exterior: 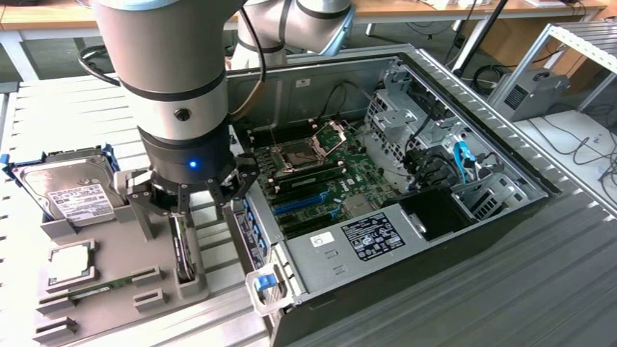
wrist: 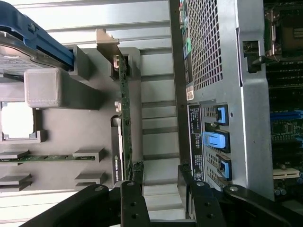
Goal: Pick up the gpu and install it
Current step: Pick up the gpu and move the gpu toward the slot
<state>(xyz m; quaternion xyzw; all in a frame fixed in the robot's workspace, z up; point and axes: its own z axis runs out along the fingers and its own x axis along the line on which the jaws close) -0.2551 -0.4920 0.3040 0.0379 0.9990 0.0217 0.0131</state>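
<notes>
The gpu (exterior: 182, 251) stands on edge in a slot of the grey holder tray (exterior: 115, 249), its black shroud and green board seen as a thin strip. My gripper (exterior: 183, 213) hangs open right above the card's upper end, touching nothing. In the wrist view the gpu (wrist: 124, 118) runs edge-on along the holder, with its silver bracket at the far end. The gripper (wrist: 164, 191) has its black fingers (wrist: 135, 201) spread wide. The card lines up just beside one finger rather than midway between the two.
On the same tray lie a silver hard drive (exterior: 68, 189) in a blue caddy, a processor (exterior: 69, 262) and a memory stick (exterior: 97, 290). To the exterior view's right stands the open computer case (exterior: 463, 217), its motherboard (exterior: 308, 184) with blue slots exposed.
</notes>
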